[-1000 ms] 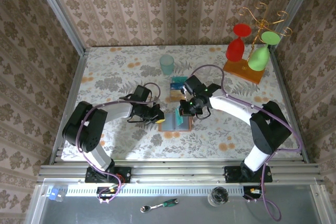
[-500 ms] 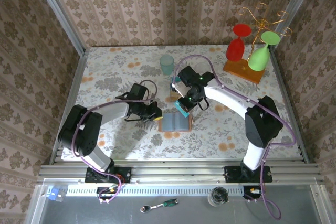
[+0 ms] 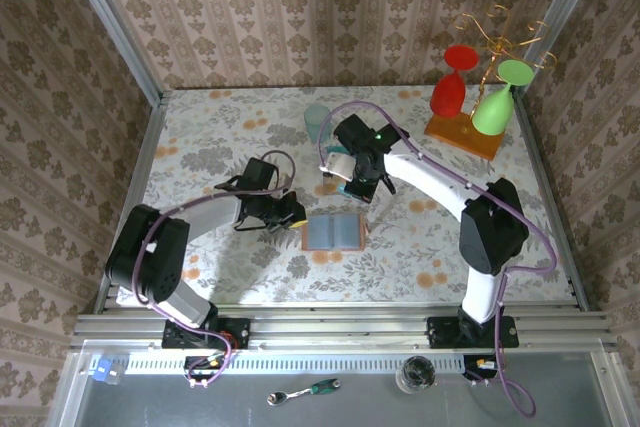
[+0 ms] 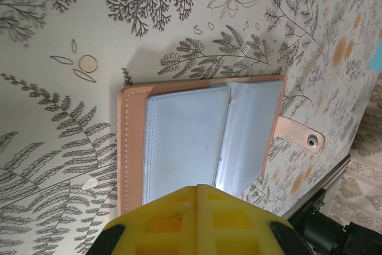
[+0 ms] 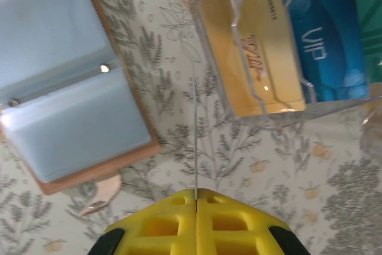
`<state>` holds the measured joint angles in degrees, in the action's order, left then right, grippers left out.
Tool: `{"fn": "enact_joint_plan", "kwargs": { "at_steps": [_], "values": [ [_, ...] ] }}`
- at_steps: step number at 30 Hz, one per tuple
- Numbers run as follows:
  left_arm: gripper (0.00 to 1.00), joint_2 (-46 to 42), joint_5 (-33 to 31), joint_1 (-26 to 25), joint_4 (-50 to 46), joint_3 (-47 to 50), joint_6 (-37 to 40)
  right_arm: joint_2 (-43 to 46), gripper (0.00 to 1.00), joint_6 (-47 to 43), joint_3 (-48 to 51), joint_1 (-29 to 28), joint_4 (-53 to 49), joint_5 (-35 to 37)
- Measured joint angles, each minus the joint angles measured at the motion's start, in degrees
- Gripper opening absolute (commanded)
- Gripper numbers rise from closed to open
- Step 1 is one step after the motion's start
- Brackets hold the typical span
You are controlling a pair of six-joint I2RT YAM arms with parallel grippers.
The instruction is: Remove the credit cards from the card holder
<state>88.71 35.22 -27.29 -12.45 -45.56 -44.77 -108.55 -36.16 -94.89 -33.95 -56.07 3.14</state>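
Open wallet lying flat on flowered worktop.
Left claw pressed together at wallet's edge; right claw clamped on thin card.

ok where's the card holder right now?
Top view: card holder lies open near table centre, right of the left tool, just below the right tool, which grips a credit card.

A floral-patterned tabletop carries a pale teal cup near the middle of its far edge. In the far right corner an orange wooden base bears a gold wire rack, from which a red glass and a green glass hang upside down. A clear plastic tray sits towards the tabletop's middle. Beyond the near edge lie a wrench and a tumbler.
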Motion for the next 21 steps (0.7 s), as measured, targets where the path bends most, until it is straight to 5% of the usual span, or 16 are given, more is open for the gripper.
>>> {"fn": "enact_joint_plan", "kwargs": {
  "at_steps": [21],
  "values": [
    [0.0, -3.1, -2.1, 0.39, -2.23, 0.92, 0.02, -20.15, 0.0, -10.88, -34.07, 4.26, -6.84, 3.8]
  ]
}}
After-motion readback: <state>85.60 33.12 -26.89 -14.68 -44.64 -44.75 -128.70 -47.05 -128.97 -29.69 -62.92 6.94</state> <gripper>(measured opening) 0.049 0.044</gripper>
